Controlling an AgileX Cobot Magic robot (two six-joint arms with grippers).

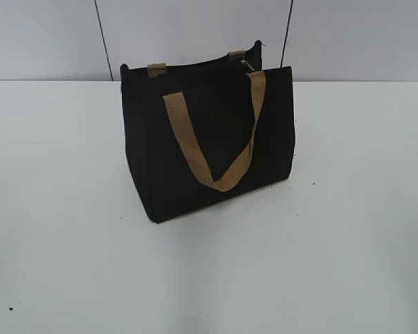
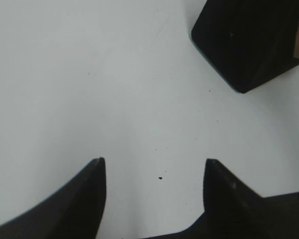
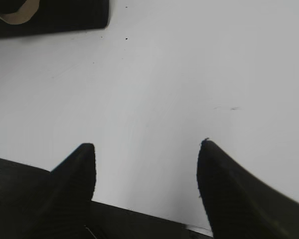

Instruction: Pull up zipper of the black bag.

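Smooth white table (image 1: 56, 209), boxy black fabric bag (image 1: 195, 146), tan webbing handle (image 1: 216, 149)

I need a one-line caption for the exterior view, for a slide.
Black bag standing upright on a white table, one tan strap handle hanging in a V on its front; no arm in view.

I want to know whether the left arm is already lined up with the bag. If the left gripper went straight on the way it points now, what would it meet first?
Probably only bare white table. The open left gripper points past the black bag, whose corner sits off to the upper right of its line; depth is hard to judge.
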